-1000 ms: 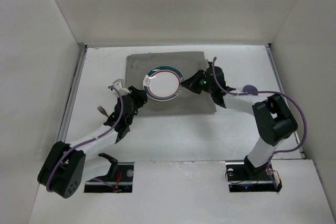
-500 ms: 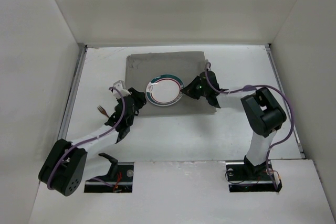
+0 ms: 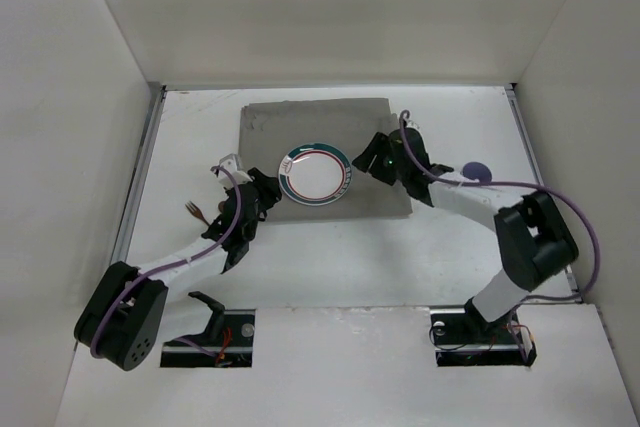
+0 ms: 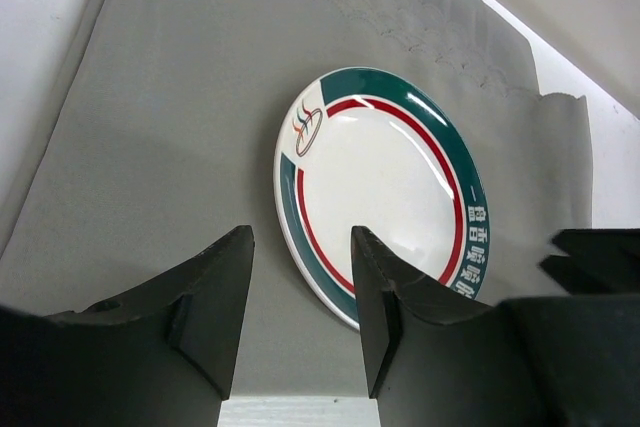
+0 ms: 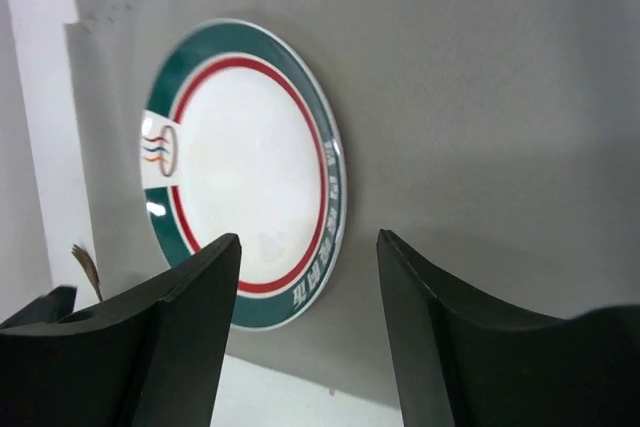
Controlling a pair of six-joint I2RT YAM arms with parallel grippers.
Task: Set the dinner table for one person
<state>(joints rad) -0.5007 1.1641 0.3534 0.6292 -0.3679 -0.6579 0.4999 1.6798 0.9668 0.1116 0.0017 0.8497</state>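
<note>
A white plate point(image 3: 315, 173) with a green and red rim lies flat on the grey cloth mat point(image 3: 320, 119), which rests on the white dinner table point(image 3: 330, 257). My right gripper point(image 3: 368, 159) stands open just right of the plate point(image 5: 240, 167), nothing between its fingers point(image 5: 310, 242). My left gripper point(image 3: 268, 190) is open at the mat's near left edge, its jaws point(image 4: 300, 237) pointing at the plate point(image 4: 385, 187) without touching it.
A fork point(image 3: 195, 211) with a brown handle lies on the table left of the left arm; its tip shows in the right wrist view point(image 5: 85, 267). A small purple round object point(image 3: 477, 173) sits right of the mat. Metal rails point(image 3: 138, 187) line the table's sides.
The right gripper carried the plate slightly nearer on the mat, then opened and let go, drawing back to the right. The left gripper stayed open in place.
</note>
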